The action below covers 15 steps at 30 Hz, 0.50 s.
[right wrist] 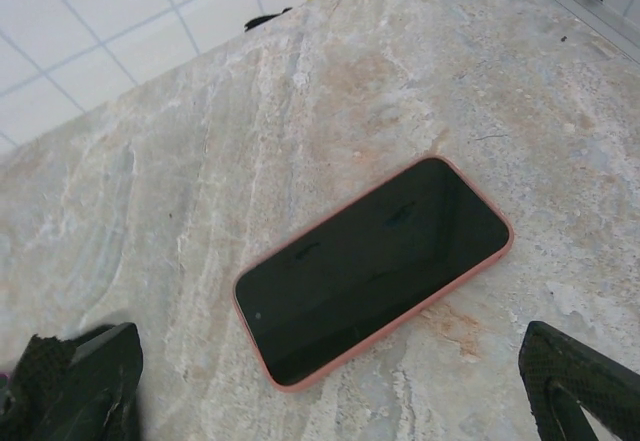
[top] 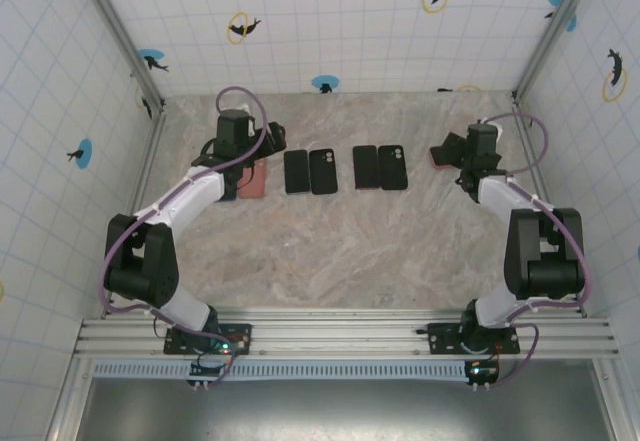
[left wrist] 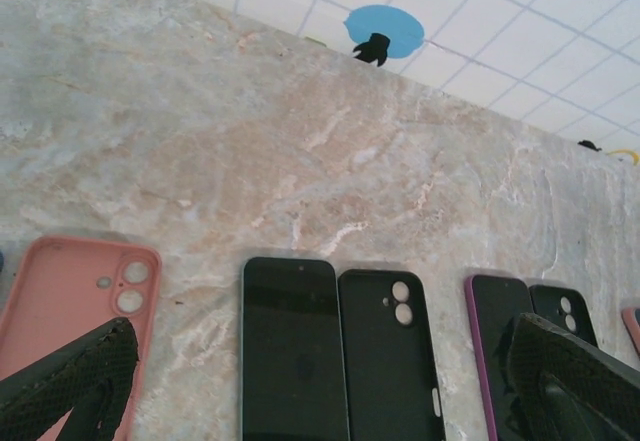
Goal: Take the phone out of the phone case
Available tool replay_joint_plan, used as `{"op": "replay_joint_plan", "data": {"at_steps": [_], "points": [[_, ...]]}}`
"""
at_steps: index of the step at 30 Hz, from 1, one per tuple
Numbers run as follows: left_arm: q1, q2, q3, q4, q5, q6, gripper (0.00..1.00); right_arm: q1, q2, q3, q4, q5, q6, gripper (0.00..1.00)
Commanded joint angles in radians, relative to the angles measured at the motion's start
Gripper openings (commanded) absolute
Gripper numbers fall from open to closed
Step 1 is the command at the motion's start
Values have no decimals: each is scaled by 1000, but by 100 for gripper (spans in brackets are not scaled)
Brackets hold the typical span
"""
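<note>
A phone in a salmon-pink case [right wrist: 375, 266] lies screen up and slanted on the marble table, at the far right in the top view [top: 441, 155]. My right gripper [right wrist: 330, 401] hovers well above it, open, with one finger [right wrist: 75, 381] on each side and nothing between them. My left gripper [left wrist: 320, 401] is open too, above the row at the far left [top: 262, 151]. Under its left finger [left wrist: 70, 381] lies an empty pink case [left wrist: 75, 301].
A bare black phone [left wrist: 290, 351] and an empty black case [left wrist: 390, 351] lie side by side mid-table. A purple-edged phone [left wrist: 495, 341] and another black case [left wrist: 560, 311] lie to their right. Tiled walls enclose the table; its near half is bare marble [top: 330, 251].
</note>
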Motion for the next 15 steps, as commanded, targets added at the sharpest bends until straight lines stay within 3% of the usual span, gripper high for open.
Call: {"op": "replay_joint_plan", "data": {"at_steps": [1, 5, 15], "points": [[9, 13, -4, 60, 77, 11, 98, -20, 44, 54, -24, 5, 142, 99], [17, 36, 13, 55, 93, 6, 98, -35, 154, 196, -205, 15, 276, 99], [22, 81, 60, 16, 128, 8, 98, -23, 335, 401, -376, 83, 413, 99]]}}
